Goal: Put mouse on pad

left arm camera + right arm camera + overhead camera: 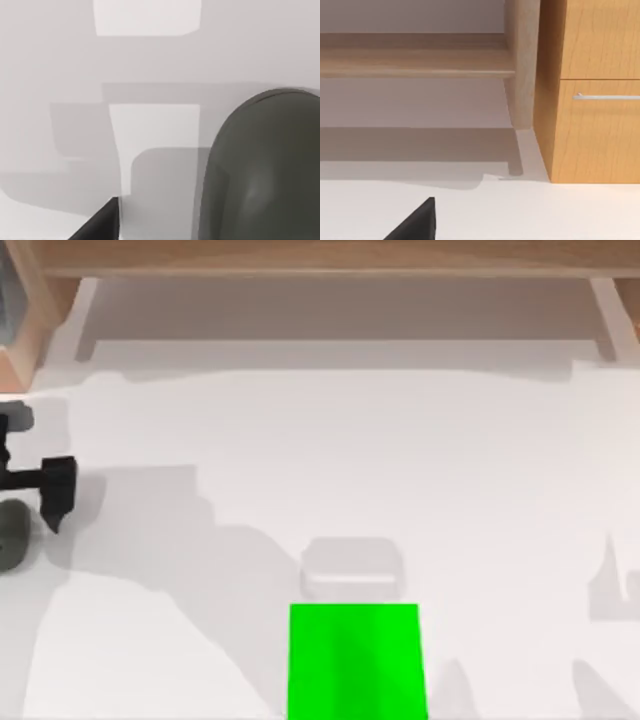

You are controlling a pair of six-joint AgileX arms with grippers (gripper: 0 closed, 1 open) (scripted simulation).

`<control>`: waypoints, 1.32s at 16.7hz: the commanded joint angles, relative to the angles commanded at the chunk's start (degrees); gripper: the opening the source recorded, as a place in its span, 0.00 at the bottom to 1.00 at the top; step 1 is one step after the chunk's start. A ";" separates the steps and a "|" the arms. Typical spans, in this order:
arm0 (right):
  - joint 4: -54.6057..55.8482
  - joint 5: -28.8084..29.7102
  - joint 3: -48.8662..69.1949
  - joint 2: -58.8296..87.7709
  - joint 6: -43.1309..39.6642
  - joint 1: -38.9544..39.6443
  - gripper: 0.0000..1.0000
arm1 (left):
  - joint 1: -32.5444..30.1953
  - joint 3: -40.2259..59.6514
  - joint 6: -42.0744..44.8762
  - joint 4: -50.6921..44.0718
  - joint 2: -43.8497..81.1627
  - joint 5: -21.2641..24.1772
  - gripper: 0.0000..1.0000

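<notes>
- Fingers of my left gripper (52, 502) point down at the table's far left; whether they are spread or pressed together I cannot tell.
- Just beside that gripper, the mouse (12, 535) lies on the white table (450, 490) at its left edge (dark grey, rounded); my left wrist view has it close up (265, 170).
- Well apart from it, the pad (355, 660) lies flat at the near edge's middle, bare.
- Farther back, my right wrist view faces a wooden cabinet (600, 100) with a drawer handle (607, 96).
</notes>
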 joint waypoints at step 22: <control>0.00 0.00 0.00 0.00 0.00 0.00 1.00 | -0.03 5.93 0.01 -8.02 -4.41 -0.25 0.00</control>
